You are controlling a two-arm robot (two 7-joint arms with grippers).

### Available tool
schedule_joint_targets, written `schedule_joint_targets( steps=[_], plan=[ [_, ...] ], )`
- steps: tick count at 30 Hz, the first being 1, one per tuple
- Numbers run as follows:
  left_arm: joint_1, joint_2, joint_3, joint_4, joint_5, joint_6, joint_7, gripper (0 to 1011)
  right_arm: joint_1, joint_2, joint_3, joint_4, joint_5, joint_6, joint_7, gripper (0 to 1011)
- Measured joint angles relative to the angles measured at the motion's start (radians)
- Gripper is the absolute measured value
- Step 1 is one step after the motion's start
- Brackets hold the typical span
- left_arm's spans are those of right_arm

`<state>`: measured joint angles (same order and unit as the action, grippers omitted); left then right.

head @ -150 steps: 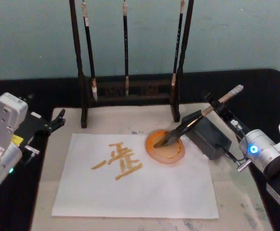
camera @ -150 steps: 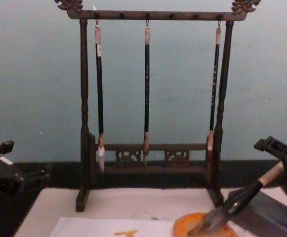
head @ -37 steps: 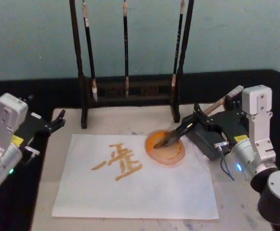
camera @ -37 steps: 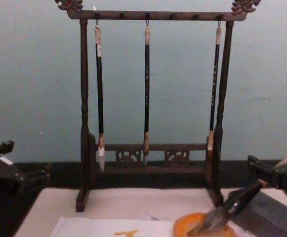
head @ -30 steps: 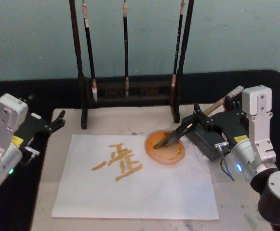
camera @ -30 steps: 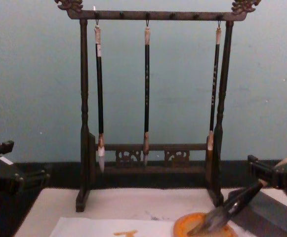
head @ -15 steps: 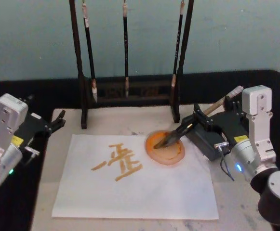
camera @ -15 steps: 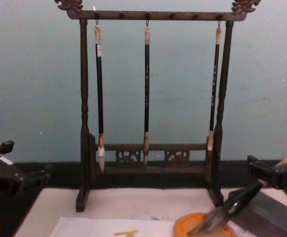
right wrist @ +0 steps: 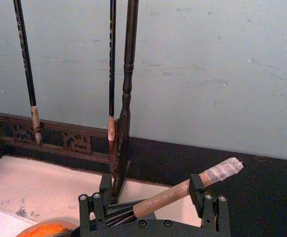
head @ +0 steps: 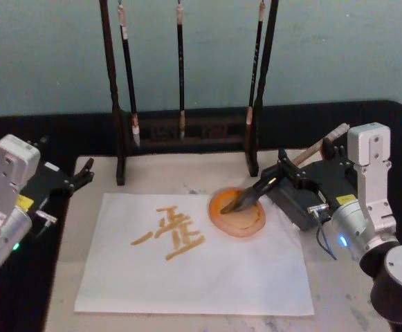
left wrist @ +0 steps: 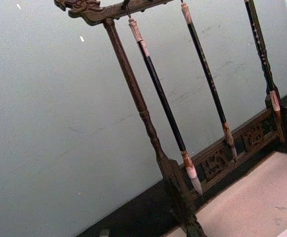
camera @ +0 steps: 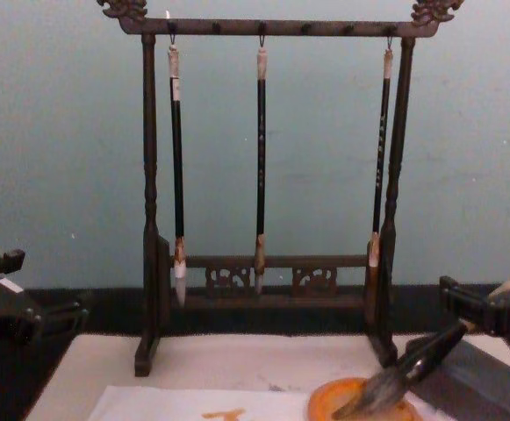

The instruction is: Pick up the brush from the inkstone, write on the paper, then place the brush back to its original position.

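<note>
Right gripper point(head: 310, 166) spread around the brush point(head: 270, 181), whose tuft rests in the inkstone point(head: 236, 213); left gripper point(head: 83, 173) parked, released.

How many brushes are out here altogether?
4. Three thin ones hang on the rack: left, middle, right. The thick brush leans with its bristles in the orange dish, its handle between the right gripper's fingers.
</note>
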<state>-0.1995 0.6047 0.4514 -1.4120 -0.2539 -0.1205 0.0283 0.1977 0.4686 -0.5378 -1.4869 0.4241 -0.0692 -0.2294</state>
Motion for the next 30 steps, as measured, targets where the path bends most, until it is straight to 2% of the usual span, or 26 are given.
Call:
schedule_joint_targets(
  steps=[30],
  plan=[
    [0.000, 0.000, 0.000, 0.000, 0.000, 0.000, 0.000, 1010, 0.000, 0.000, 0.000, 0.000, 0.000, 0.000, 0.000, 1000]
  ],
)
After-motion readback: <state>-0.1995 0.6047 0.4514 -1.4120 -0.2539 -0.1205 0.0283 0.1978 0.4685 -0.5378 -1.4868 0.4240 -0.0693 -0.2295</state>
